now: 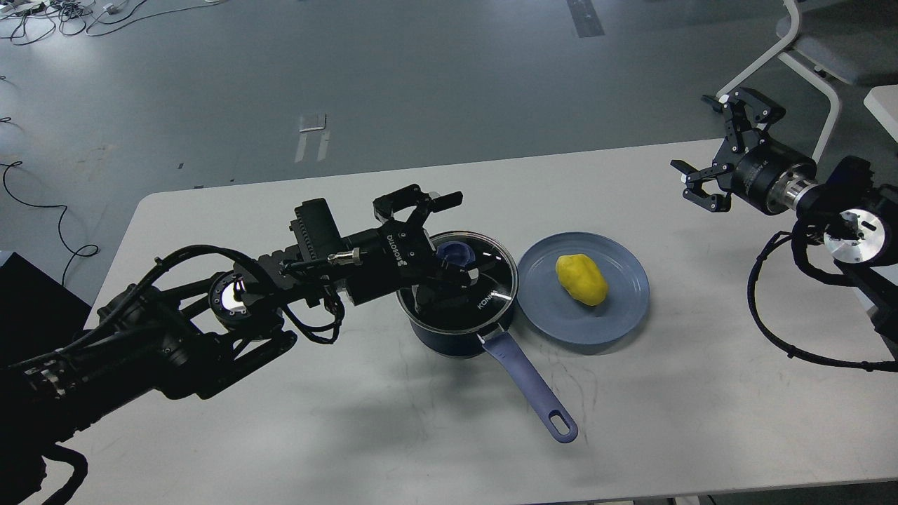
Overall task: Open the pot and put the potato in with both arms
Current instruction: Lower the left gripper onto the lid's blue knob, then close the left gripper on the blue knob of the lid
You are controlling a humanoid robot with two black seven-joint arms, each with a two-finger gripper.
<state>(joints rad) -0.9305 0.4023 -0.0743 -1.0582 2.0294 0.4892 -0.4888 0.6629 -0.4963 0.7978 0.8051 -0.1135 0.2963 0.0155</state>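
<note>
Saucepan [456, 308], dark navy with its lavender handle [530, 382] running toward five o'clock, sits mid-table [280, 435] with the glass lid [484, 280] still on it, the blue-grey plate [624, 294] touching its rim at three o'clock and carrying the yellow potato [581, 279]. Lifting the lid looks like the step in hand, so the left gripper [449, 231], open with its fingers not yet around the blue knob [454, 254], should close squarely on the knob and rise straight up. Far out at two o'clock, the right gripper [708, 151] hangs spread wide and empty, touching nothing.
</note>
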